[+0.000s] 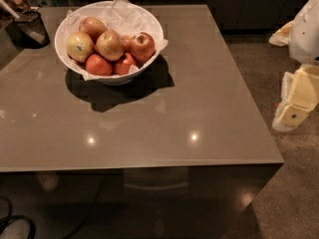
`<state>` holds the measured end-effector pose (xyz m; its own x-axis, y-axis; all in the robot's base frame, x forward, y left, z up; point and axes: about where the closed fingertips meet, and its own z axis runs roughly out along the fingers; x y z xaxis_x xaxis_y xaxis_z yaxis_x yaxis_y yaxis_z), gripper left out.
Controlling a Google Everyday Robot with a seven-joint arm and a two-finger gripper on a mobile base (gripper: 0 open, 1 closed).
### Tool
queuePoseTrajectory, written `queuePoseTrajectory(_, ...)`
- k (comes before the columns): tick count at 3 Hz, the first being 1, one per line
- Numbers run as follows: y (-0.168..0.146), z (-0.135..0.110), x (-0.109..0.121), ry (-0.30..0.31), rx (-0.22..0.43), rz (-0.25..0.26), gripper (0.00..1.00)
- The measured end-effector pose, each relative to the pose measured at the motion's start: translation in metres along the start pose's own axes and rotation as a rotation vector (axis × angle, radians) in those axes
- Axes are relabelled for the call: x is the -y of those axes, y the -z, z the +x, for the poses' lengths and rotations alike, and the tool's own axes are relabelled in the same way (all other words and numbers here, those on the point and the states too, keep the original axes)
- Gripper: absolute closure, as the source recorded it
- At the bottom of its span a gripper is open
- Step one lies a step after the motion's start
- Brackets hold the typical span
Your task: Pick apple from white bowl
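The white bowl (157, 28), lined with crumpled white paper, stands at the far left of the grey table (199, 98). It holds several apples. The deep-red apple (143, 45) with yellowish streaks and a dark stem dimple lies at the bowl's right side, on top. A yellow-green apple with a dark sticker (79, 46) lies at the left, and smaller orange-red apples (98, 64) lie at the front. My gripper (290, 114) hangs off the table's right edge, over the floor, far to the right of the bowl and lower in view.
A small dark mesh cup (31, 28) with utensils stands at the table's far left corner. Dark cabinets run along the back. The speckled floor (294, 183) lies to the right of the table.
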<state>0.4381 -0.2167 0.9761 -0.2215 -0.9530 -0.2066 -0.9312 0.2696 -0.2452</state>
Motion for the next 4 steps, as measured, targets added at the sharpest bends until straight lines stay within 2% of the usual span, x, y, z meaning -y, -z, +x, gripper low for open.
queuePoseTrajectory(1, 0.001, -0.011, 0.01, -0.001, -0.007, 0.003, 0.0)
queuePoseTrajectory(2, 0.001, -0.062, 0.061, 0.041, -0.014, -0.016, 0.0)
queuePoseTrajectory(3, 0.004, -0.07, 0.067, 0.047, 0.008, 0.011, 0.0)
queuePoseTrajectory(4, 0.004, -0.086, 0.077, 0.041, 0.075, 0.028, 0.0)
